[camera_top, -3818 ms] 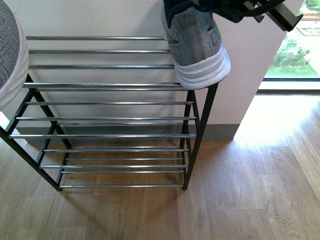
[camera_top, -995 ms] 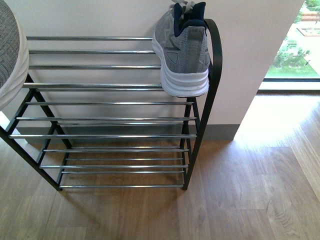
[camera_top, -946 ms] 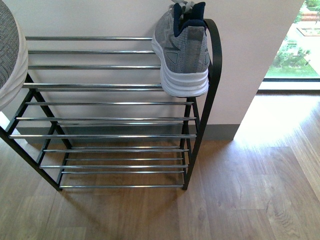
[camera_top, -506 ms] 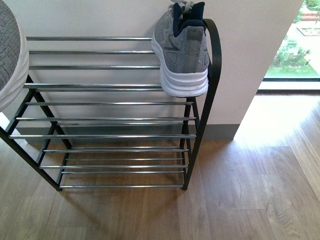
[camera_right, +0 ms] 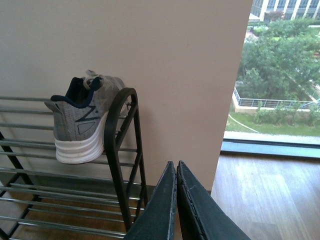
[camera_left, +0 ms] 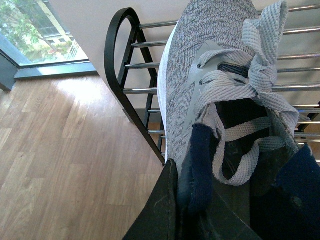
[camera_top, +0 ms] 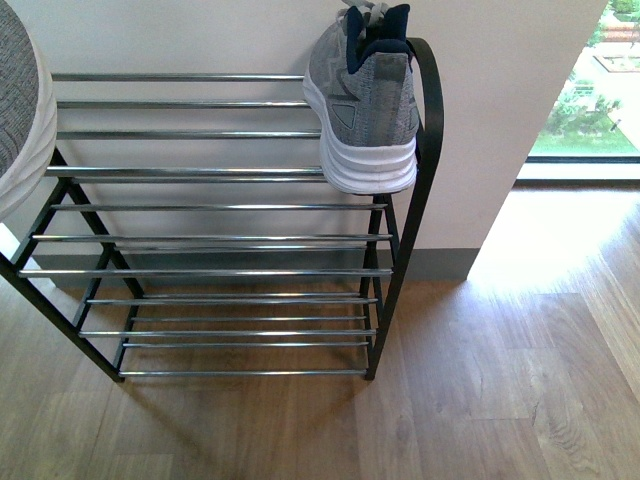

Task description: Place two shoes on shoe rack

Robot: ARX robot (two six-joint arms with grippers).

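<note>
One grey knit sneaker (camera_top: 365, 100) with a white sole rests on the top chrome bars of the shoe rack (camera_top: 200, 205), at its right end against the black side frame; it also shows as the sneaker (camera_right: 80, 122) in the right wrist view. A second grey knit sneaker (camera_top: 18, 110) hangs at the left edge of the front view. My left gripper (camera_left: 182, 200) is shut on the navy collar of this sneaker (camera_left: 210, 75), which hangs over the rack's bars (camera_left: 145, 65). My right gripper (camera_right: 176, 172) is shut and holds nothing, away from the rack's side frame (camera_right: 122, 150).
The rack stands against a beige wall (camera_top: 500, 100) on a wooden floor (camera_top: 500, 380). A floor-level window (camera_top: 590, 110) lies to the right of the wall. Lower shelves of the rack (camera_top: 230, 320) carry nothing.
The sneaker that hung from my right gripper above the rack's right end 3.8 s ago now rests on the top shelf. The right gripper has left the front view. Nothing in the front view moved in the last second.
</note>
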